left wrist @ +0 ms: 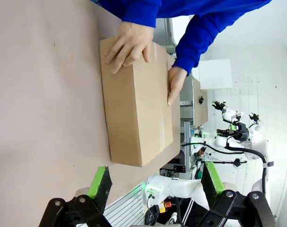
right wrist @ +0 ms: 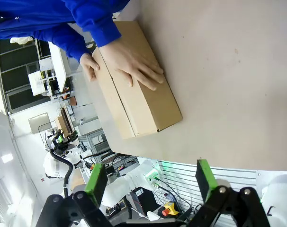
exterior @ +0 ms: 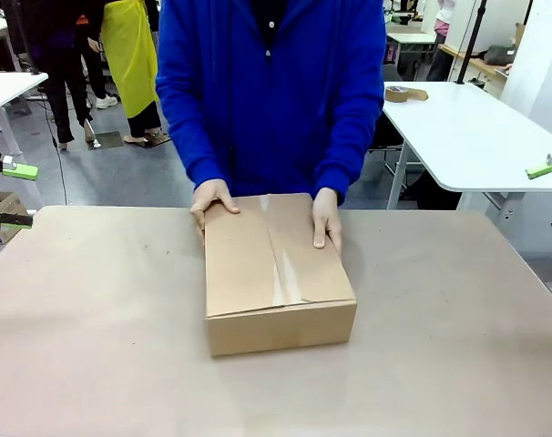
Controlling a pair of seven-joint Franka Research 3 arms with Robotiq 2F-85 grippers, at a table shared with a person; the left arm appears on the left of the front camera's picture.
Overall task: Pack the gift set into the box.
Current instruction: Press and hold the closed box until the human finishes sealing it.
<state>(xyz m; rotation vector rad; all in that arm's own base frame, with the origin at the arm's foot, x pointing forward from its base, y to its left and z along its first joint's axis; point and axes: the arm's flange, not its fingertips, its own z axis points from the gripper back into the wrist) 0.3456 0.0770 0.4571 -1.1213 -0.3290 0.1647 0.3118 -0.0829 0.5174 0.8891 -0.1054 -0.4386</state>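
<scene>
Your left gripper (left wrist: 155,180) sits closest in its wrist view, fingers spread wide with nothing between the green pads (left wrist: 98,182); it is open and empty. Your right gripper (right wrist: 150,182) reads the same in its own view: fingers wide apart, holding nothing. From the front, both hang out at the sides of the table (exterior: 94,346), the left one by the left edge and the right one by the right edge. Each is well apart from the box (exterior: 276,273).

You'll find the box on the middle of the table, nearer the far side, right in front of the person (exterior: 267,91) in the blue jacket. Its top flaps are folded down flat and meet in a seam running from far to near, with a shiny streak beside it toward the near edge. What's inside is hidden, so you can't tell whether anything is packed.

The person has both hands on the far end of the top. One hand (exterior: 212,198) lies over the far corner on your left side, fingers spread on the cardboard. The other hand (exterior: 326,218) rests flat near the far corner on your right side, fingers pointing toward you. Behind, on your right, a white table (exterior: 467,137) carries a tape roll (exterior: 405,93).
</scene>
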